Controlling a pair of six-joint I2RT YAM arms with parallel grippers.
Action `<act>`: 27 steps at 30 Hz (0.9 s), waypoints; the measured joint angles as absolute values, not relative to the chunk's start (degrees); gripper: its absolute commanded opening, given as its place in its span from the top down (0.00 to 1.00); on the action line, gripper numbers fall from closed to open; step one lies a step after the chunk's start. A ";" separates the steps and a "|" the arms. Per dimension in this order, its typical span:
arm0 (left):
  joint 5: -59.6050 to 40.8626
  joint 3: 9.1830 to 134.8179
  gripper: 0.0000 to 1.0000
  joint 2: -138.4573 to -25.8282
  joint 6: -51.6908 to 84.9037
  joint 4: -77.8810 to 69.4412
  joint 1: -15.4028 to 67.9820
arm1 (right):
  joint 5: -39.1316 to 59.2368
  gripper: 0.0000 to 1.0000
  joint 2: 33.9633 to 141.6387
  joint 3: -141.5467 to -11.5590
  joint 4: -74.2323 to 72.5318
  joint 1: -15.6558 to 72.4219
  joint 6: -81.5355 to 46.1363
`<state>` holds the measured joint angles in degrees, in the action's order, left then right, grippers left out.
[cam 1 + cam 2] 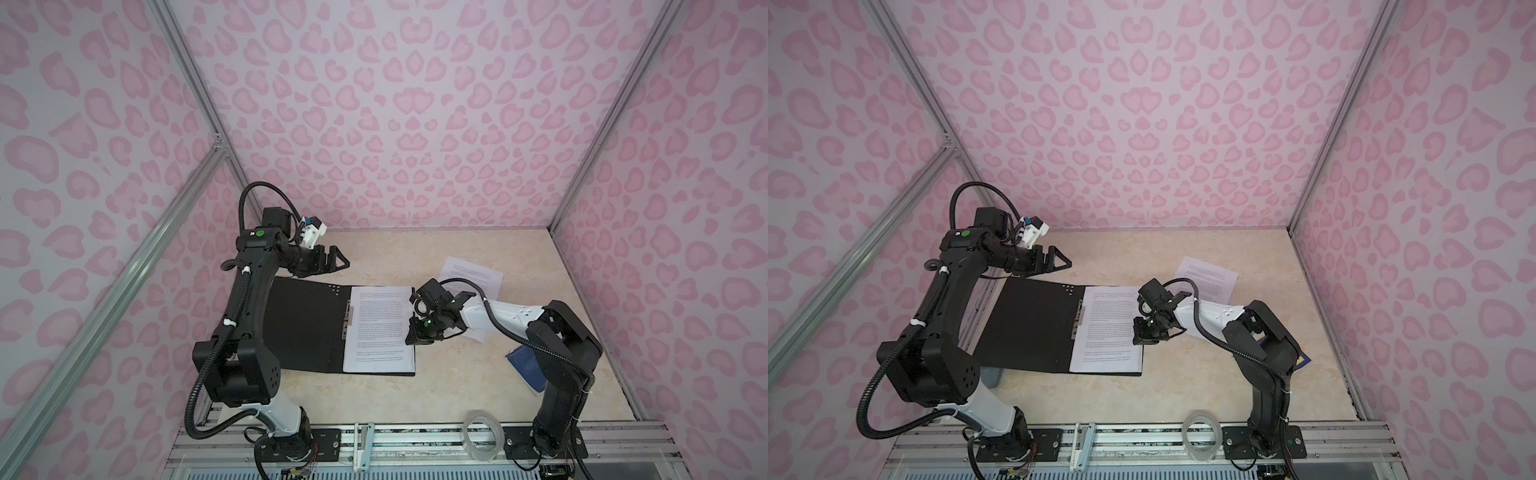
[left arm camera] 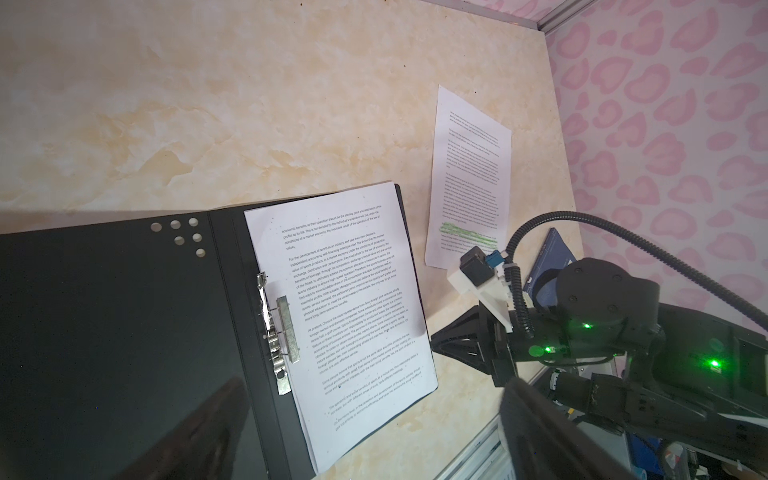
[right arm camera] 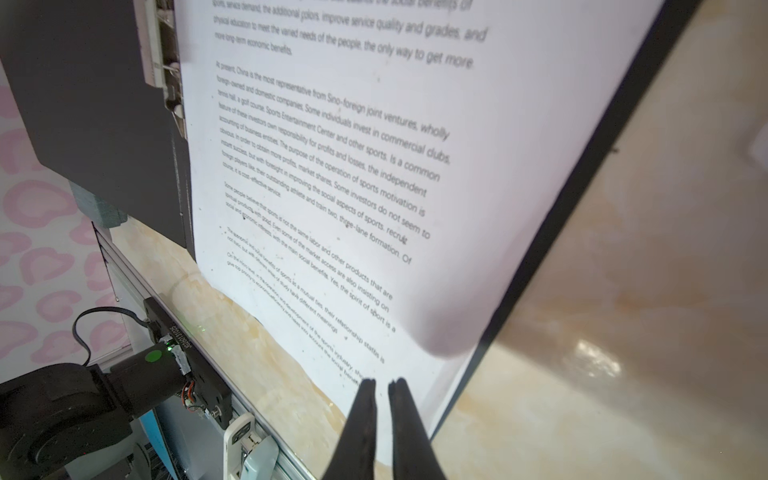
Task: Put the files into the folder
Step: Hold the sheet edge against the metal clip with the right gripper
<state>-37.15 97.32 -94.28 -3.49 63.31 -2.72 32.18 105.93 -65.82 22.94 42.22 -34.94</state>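
Over the sheet (image 1: 380, 328) in the open folder (image 1: 305, 324), the right gripper (image 3: 382, 382) was nearly pressed together, pinching nothing visible; the left gripper (image 1: 336, 261) was spread. Judged: nudge sheet left to clip (image 1: 347, 318), 1 light push.

We see bare table (image 1: 415, 257) behind the folder (image 1: 307, 328) and in front of it, free for passing. The right arm (image 1: 515, 318) hangs over part of the loose sheet (image 1: 473, 274) and the booklet (image 1: 523, 365). A tape roll (image 1: 482, 434) lies by the front rail (image 1: 415, 441).
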 measured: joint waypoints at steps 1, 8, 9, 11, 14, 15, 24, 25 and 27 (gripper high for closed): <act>-37.19 97.32 0.02 -94.28 -3.49 63.31 -2.72 | 32.38 0.87 106.08 -65.47 22.81 42.35 -35.00; -37.34 97.38 0.02 -94.65 -3.05 63.31 -2.63 | 32.88 0.87 107.11 -64.05 20.71 43.05 -35.38; -37.34 97.38 0.02 -94.70 -3.05 63.31 -2.63 | 32.95 0.87 107.18 -63.96 20.62 43.05 -35.38; -37.36 97.41 0.02 -94.70 -3.05 63.31 -2.61 | 33.08 0.87 107.53 -63.86 20.38 43.07 -35.40; -37.54 97.54 0.02 -94.85 -3.03 63.29 -2.61 | 33.08 0.87 108.31 -63.55 20.05 43.09 -35.40; -37.54 97.60 0.02 -94.94 -3.03 63.31 -2.61 | 33.08 0.87 108.55 -63.46 19.99 43.11 -35.40; -37.71 97.93 0.02 -95.20 -3.03 63.33 -2.22 | 34.13 0.87 109.27 -63.16 18.52 43.42 -35.42; -37.71 98.04 0.02 -95.24 -3.03 63.31 -2.13 | 34.13 0.86 109.27 -63.16 18.44 43.46 -35.42; -37.71 98.06 0.02 -95.26 -3.03 63.33 -2.02 | 34.35 0.85 109.27 -63.16 18.31 43.51 -35.42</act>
<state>-37.71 98.06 -95.26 -3.03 63.33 -2.02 34.35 109.27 -63.16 18.31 43.51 -35.42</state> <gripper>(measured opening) 0.981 0.142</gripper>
